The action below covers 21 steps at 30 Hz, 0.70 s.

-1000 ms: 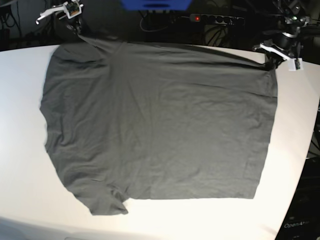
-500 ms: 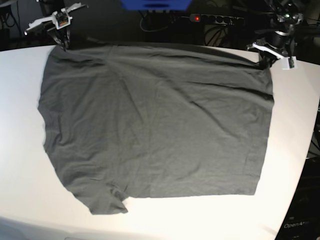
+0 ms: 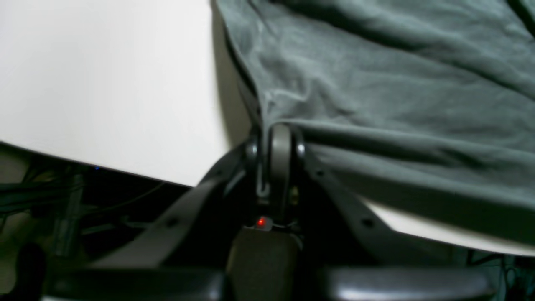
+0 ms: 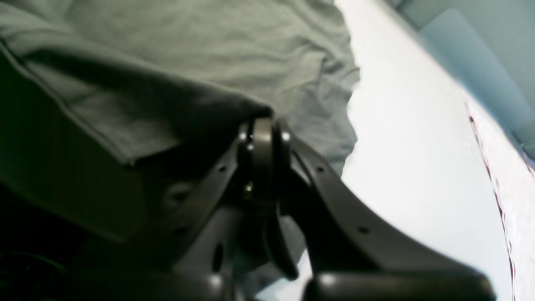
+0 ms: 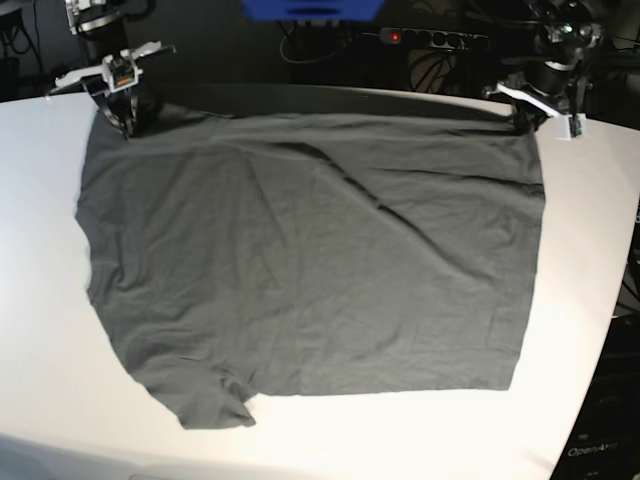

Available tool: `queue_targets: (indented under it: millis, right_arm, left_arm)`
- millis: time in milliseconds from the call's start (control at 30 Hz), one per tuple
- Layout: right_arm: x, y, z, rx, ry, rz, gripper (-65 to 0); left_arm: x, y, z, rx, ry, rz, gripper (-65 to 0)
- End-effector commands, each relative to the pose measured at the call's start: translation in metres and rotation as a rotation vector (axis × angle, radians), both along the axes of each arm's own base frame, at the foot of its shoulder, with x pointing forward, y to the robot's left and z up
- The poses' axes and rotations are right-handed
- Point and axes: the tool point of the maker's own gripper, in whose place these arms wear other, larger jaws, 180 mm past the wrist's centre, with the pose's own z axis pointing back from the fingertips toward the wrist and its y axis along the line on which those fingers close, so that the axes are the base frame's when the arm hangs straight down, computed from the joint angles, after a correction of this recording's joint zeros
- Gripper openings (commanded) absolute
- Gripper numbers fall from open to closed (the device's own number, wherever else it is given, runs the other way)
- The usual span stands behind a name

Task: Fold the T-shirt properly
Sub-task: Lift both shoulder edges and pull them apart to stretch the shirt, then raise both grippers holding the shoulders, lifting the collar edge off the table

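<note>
Both claws clamped on the T-shirt (image 5: 310,260), far edge: left gripper (image 5: 522,118) on one corner, right gripper (image 5: 125,125) on the other. Rest lies flat on the white table (image 5: 45,300), bit wrinkly.

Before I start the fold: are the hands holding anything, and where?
Both hold the T-shirt along its far edge: the left hand pinches the corner by the straight hem side, the right hand the corner at the sleeve end.

You are looking at a robotics lab bench: a bare white desk (image 5: 40,300) against a dark backdrop, a black power strip (image 5: 432,39) with a lit red switch at 12 o'clock, tangled cables (image 5: 310,45) beside it, and a blue box (image 5: 310,8) behind.
</note>
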Motion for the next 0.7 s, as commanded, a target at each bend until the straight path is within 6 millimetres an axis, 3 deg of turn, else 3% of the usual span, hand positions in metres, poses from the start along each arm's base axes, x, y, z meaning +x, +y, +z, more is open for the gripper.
queue_targets:
  millis: [0, 333, 667]
  right_arm:
    - [0.000, -0.001, 0.009, -0.007, -0.032, 0.007, -64.6]
    - [0.021, 0.004, 0.016, 0.004, -0.087, 0.018, -64.6]
    - [0.049, 0.005, 0.030, 0.005, -0.165, 0.020, -64.6]
  left_arm:
    - [0.007, 0.008, 0.013, 0.034, -0.029, -0.010, -62.2]
    - [0.037, 0.020, 0.054, 0.143, -0.045, -0.060, -62.2]
    - [0.067, 0.024, 0.060, 0.237, -0.012, -0.081, -62.2]
